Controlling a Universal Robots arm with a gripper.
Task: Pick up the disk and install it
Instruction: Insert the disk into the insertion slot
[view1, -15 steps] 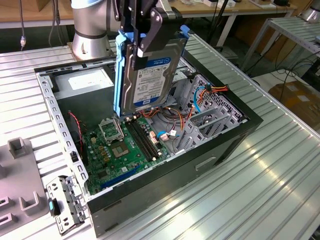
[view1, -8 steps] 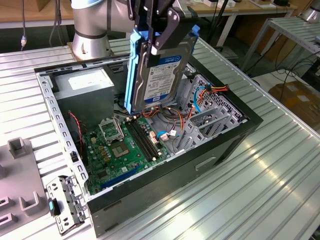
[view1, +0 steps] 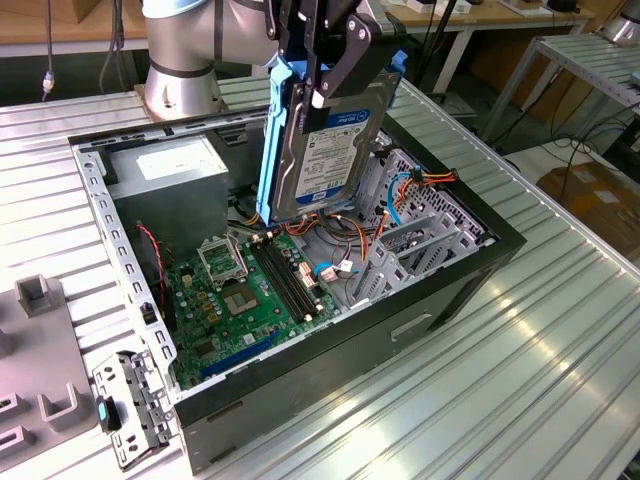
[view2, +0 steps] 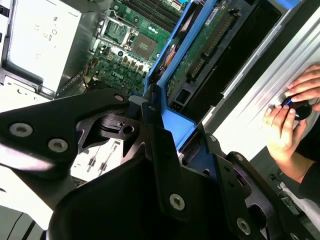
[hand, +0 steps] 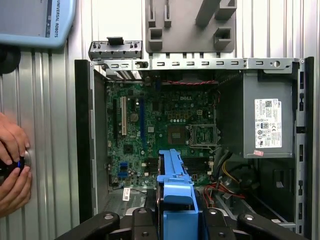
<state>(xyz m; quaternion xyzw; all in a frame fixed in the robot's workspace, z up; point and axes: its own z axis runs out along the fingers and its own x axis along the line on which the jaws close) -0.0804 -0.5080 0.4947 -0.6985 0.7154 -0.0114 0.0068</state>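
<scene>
The disk (view1: 330, 140), a silver hard drive with a white label and blue side rails, hangs on edge above the open computer case (view1: 100, 200). My gripper (view1: 320, 85) is shut on its upper end, black fingers clamping its flat faces. In the second wrist view the disk (view2: 200, 50) shows its green circuit-board underside beyond the gripper (view2: 165, 130). In the first wrist view the blue rail of the disk (hand: 175, 185) points down over the motherboard (hand: 165, 125), held by the gripper (hand: 175, 222). The disk is over the case's middle, beside the metal drive cage (view1: 420, 230).
A grey power supply (view1: 170, 165) with a white sticker fills the case's far corner. Loose red, orange and blue cables (view1: 400, 190) lie near the cage. A grey fixture (view1: 30, 350) and a metal bracket (view1: 130, 405) lie beside the case. A person's hands (hand: 12, 165) rest on a controller.
</scene>
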